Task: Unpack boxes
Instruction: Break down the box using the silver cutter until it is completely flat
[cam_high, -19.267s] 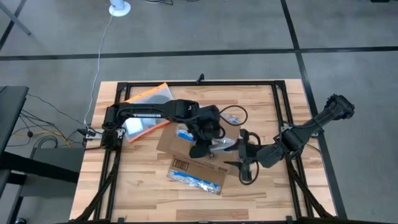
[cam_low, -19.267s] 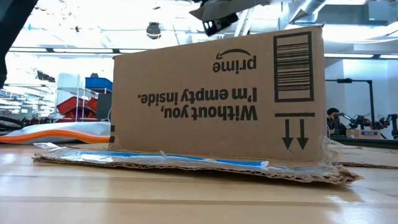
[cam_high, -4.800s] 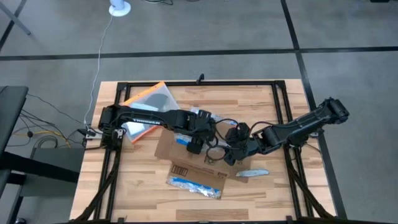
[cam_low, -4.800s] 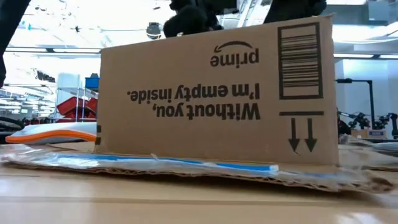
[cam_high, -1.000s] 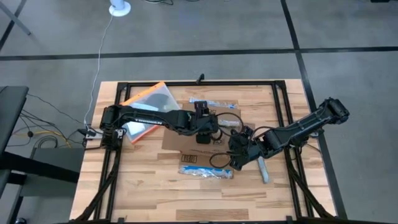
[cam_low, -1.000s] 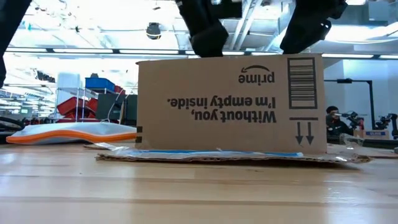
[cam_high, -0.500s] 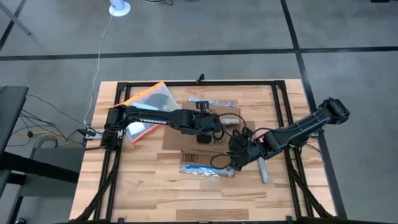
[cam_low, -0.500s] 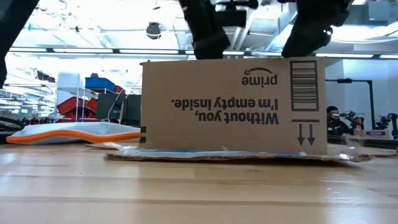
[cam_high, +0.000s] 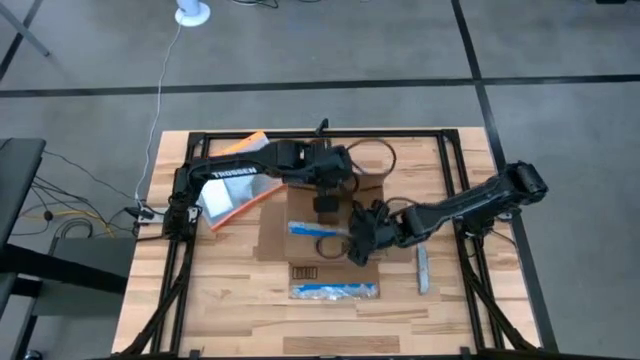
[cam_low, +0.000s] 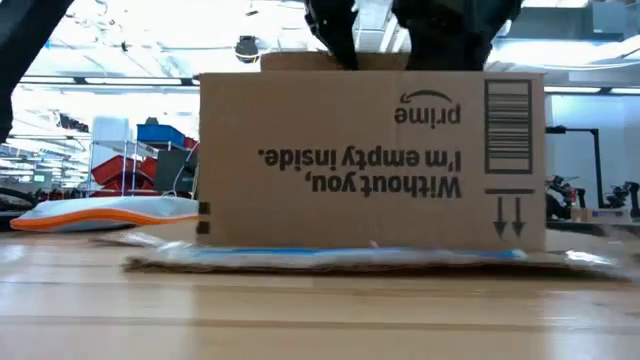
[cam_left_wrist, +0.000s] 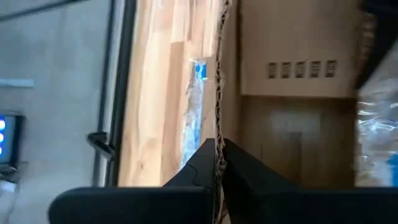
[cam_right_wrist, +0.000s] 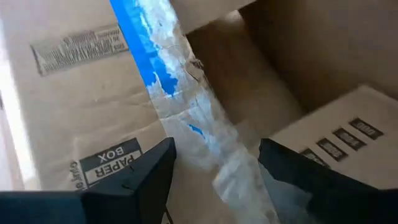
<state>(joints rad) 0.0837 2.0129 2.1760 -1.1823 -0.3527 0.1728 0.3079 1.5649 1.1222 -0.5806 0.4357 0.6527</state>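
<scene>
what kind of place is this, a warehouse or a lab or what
Probably a robotics lab or workshop: a butcher-block table in a black frame on a concrete floor with tape lines, storage shelving with bins under bright ceiling lights behind the cardboard box.

We see two matte black jointed arms, white lettering along the left arm (cam_high: 240, 170), black cables looping beside them.

1 box (cam_high: 320, 232), 1 pouch (cam_high: 232, 188)
</scene>
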